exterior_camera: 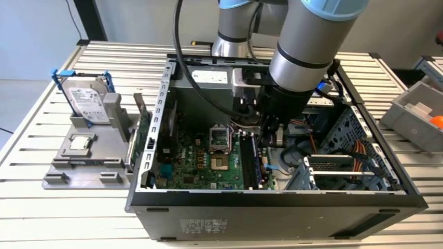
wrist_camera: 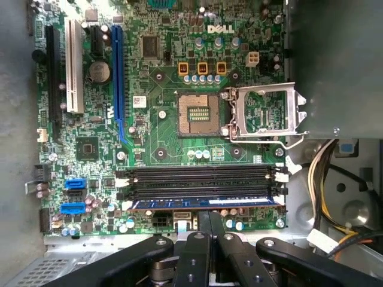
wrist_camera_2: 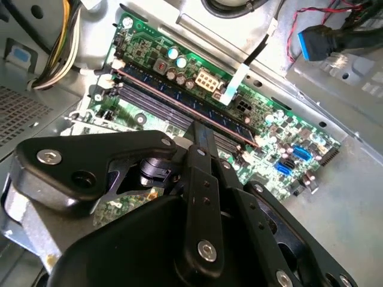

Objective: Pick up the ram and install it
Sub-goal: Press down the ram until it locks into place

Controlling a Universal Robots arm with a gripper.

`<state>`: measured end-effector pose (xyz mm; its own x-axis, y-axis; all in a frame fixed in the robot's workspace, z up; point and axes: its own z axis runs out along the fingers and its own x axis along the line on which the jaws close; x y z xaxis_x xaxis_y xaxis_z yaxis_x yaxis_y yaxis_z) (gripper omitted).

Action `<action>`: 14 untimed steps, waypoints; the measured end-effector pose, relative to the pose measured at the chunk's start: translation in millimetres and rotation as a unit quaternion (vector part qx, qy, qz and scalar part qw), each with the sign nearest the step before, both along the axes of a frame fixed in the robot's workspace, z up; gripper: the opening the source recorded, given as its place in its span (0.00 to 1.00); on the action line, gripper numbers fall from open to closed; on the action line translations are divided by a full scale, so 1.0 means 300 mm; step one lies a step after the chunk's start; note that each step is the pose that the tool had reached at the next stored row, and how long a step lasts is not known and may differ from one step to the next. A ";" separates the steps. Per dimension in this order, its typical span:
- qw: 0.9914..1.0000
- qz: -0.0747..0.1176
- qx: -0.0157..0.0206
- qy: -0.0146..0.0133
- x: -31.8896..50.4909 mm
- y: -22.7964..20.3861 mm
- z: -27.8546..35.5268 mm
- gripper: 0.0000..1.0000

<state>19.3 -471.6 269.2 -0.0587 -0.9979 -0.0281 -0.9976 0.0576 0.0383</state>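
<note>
The ram (wrist_camera: 239, 202) is a thin blue-green stick standing in the motherboard's memory slot that lies closest to my fingers; in the second wrist view the ram (wrist_camera_2: 155, 89) runs slantwise across the board. My gripper (wrist_camera: 210, 214) is shut, its two black fingers (wrist_camera_2: 201, 140) side by side, with their tips a short way above the ram, near its middle. The fingers close along the stick's length, not across it. In the exterior view my arm (exterior_camera: 298, 72) reaches down into the open computer case (exterior_camera: 277, 199), with the gripper low over the slots.
Three empty black memory slots (wrist_camera: 203, 179) lie beside the ram. The CPU socket (wrist_camera: 194, 113) is open, its metal latch (wrist_camera: 266, 113) swung aside. Cable bundles (wrist_camera: 326, 173) hang close by. Outside the case stand a hard drive (exterior_camera: 88, 101), a green card (exterior_camera: 144, 140) and a grey bin (exterior_camera: 418, 111).
</note>
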 end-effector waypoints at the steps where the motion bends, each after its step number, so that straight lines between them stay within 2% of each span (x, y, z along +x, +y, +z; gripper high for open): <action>1: 1.000 0.000 0.000 0.000 0.000 0.000 0.007 0.00; 9: 1.000 0.000 -0.002 0.000 0.000 0.001 0.077 0.00; 12: 1.000 0.000 -0.002 0.000 0.000 0.001 0.097 0.00; 14: 1.000 0.000 -0.003 0.000 0.000 0.001 0.103 0.00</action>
<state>19.3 -471.2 300.2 -0.0587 -0.9980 -0.0226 -0.9976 0.0578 0.0382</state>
